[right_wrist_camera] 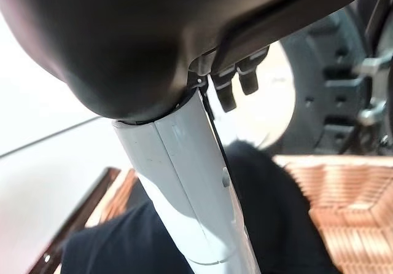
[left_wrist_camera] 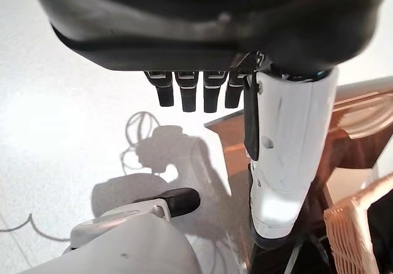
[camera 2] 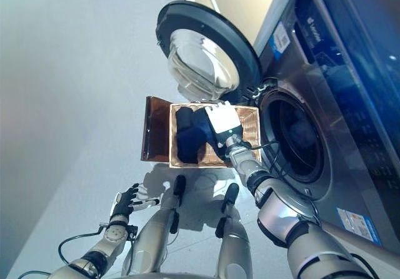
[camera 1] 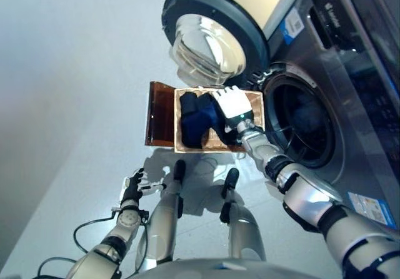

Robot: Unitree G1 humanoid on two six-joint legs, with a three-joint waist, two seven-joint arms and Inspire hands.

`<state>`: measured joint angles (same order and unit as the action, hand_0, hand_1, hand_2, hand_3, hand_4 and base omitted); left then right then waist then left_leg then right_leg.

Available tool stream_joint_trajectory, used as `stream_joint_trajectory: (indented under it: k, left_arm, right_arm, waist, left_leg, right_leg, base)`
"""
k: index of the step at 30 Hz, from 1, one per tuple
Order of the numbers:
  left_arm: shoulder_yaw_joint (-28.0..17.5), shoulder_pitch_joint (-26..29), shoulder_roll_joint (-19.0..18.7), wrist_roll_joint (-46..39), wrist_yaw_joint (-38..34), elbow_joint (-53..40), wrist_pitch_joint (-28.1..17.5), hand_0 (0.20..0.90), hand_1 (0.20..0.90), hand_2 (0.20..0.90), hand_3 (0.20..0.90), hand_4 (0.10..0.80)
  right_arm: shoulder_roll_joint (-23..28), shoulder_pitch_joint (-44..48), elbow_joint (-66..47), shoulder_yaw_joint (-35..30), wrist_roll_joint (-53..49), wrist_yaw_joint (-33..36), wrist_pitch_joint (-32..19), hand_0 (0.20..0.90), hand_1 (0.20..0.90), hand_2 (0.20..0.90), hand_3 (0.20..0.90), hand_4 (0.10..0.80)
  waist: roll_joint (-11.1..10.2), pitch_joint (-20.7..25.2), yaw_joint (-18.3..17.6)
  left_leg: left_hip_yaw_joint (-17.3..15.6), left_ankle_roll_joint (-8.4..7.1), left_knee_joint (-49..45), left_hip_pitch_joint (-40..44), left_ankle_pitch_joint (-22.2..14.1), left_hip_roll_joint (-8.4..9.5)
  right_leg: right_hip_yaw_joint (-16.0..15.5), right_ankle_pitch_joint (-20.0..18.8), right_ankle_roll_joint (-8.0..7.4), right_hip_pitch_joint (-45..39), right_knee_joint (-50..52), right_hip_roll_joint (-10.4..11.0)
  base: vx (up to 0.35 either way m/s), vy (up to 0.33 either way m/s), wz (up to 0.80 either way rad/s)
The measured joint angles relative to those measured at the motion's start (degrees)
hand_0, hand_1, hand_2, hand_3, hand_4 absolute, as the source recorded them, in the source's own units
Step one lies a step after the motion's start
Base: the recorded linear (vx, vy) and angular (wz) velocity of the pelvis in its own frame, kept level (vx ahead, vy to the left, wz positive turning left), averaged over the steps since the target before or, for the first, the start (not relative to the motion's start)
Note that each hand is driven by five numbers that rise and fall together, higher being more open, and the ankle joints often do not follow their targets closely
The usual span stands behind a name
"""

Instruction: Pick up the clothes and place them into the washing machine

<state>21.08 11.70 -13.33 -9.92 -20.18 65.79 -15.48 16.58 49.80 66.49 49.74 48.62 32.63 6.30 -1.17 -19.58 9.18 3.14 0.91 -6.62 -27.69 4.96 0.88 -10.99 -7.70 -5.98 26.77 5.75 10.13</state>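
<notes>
Dark blue clothes (camera 1: 197, 122) lie bunched in a wicker basket (camera 1: 177, 119) on the floor, in front of the washing machine's round opening (camera 1: 303, 126). My right hand (camera 1: 232, 104) hovers over the clothes at the basket's machine side. In the right wrist view its white-covered thumb (right_wrist_camera: 190, 182) runs straight down against the dark cloth (right_wrist_camera: 288, 212) and its fingers (right_wrist_camera: 226, 93) stick out straight, open and empty. My left hand (camera 1: 133, 188) hangs low at the left above the floor, fingers (left_wrist_camera: 184, 93) relaxed and empty.
The machine's glass door (camera 1: 209, 38) stands swung wide open above the basket. A brown lid (camera 1: 159, 113) hangs open off the basket's left side. The drum interior is dark. Grey floor spreads to the left.
</notes>
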Motion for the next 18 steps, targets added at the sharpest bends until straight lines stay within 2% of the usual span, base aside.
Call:
stream_joint_trajectory:
  k: [10,13,18]
  left_arm:
    - [0.39,0.52,-0.02,-0.92,-0.48,-1.16,-0.05,0.9,0.9,0.9,0.9,0.8]
    - [0.62,0.91,-0.12,-1.33,-0.55,-2.02,-0.18,0.9,0.9,0.9,0.9,0.8]
    - [2.1,2.24,-0.22,-2.14,-1.14,-3.17,-1.13,0.9,0.9,0.9,0.9,0.8]
  right_arm:
    - [0.12,4.65,0.77,0.27,-0.24,0.14,0.04,0.9,0.9,0.9,0.9,0.8]
    - [0.11,5.03,2.44,0.24,-1.32,0.36,0.04,0.9,0.9,0.9,0.9,0.8]
    - [0.24,5.31,4.42,0.14,-2.01,0.92,0.3,0.9,0.9,0.9,0.9,0.8]
  waist:
    - [0.63,-1.31,1.41]
    - [0.8,-1.97,1.75]
    - [1.28,-3.01,2.3]
  left_leg:
    - [1.65,-0.5,-1.04,-2.99,0.34,0.19]
    - [2.1,-0.79,-1.45,-4.19,0.54,0.27]
    - [2.52,-1.06,-2.62,-6.85,0.75,0.42]
  right_leg:
    - [-1.4,0.57,0.3,2.04,1.29,0.19]
    - [-1.88,2.29,0.88,3.83,3.93,0.63]
    - [-2.09,3.22,0.74,7.15,7.21,1.13]
  base:
    - [-0.003,0.003,0.09]
    - [-0.021,0.012,0.13]
    - [-0.004,0.015,0.06]
